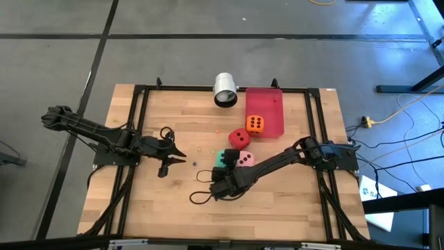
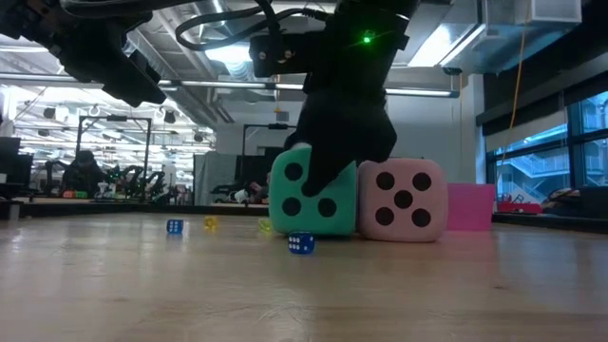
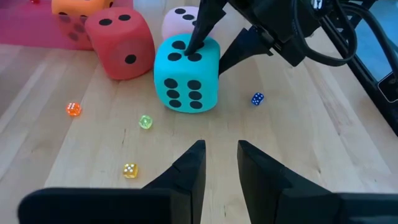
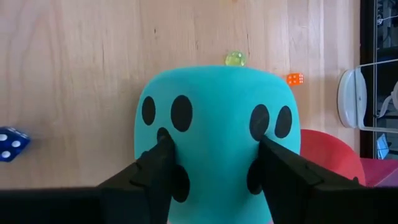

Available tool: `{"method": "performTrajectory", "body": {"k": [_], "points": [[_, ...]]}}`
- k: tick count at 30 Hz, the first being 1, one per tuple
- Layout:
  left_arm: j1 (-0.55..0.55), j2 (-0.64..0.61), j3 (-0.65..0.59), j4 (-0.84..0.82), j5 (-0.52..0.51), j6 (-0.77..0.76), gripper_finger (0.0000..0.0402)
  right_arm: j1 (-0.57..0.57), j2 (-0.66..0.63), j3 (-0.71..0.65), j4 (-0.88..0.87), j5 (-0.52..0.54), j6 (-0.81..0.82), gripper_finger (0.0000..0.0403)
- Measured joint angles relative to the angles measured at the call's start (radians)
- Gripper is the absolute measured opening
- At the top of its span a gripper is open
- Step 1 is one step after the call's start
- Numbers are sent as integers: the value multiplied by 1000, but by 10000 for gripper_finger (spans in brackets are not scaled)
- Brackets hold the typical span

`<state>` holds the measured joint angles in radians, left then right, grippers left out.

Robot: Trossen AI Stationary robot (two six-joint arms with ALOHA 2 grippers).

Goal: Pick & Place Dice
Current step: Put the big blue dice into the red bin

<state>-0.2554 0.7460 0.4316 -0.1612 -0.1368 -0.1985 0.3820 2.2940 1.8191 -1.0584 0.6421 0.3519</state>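
The green die [image 1: 222, 157] sits on the table by its bottom face, touching the pink die [image 1: 245, 159] beside it. The red die [image 1: 239, 138] lies just in front of the red tray [image 1: 272, 104], and the orange die [image 1: 254, 124] rests on that tray. My right gripper [image 4: 214, 146] reaches down over the green die [image 4: 214, 118] and is partly open. My left gripper [image 3: 221, 155] is mostly closed and hovers left of the dice, pointing at the green die [image 3: 186, 74], touching nothing. My right gripper has its two fingertips at the green die, but is not pinching it. The fingers slant down from above and the near right. The die stands upright with its bottom face [image 2: 313, 228] on the table.
A white cup [image 1: 225, 90] lies on its side at the far edge, left of the tray. Several tiny dice are scattered on the wood: blue [image 3: 257, 98], orange [image 3: 73, 109], green [image 3: 145, 121], yellow [image 3: 130, 170]. A black frame [image 1: 139, 125] borders the table.
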Motion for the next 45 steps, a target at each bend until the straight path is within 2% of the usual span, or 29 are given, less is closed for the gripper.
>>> {"method": "performTrajectory", "body": {"k": [5, 13, 22, 30, 39, 45], "points": [[0, 0, 0, 0, 0, 0, 84, 0, 0, 0, 0, 0, 2, 174], [0, 0, 0, 0, 0, 0, 84, 0, 0, 4, -5, 9, 4, 172], [0, 0, 0, 0, 0, 0, 84, -1, 16, 110, -105, -16, 0, 168], [0, 0, 0, 0, 0, 0, 84, 1, 17, 126, -139, -13, -9, 157], [0, 0, 0, -1, 0, 0, 84, 2, 10, 128, -155, 17, -6, 133], [0, 0, 0, -1, -1, 0, 84, 3, -47, 130, -161, 70, -3, 131]]}}
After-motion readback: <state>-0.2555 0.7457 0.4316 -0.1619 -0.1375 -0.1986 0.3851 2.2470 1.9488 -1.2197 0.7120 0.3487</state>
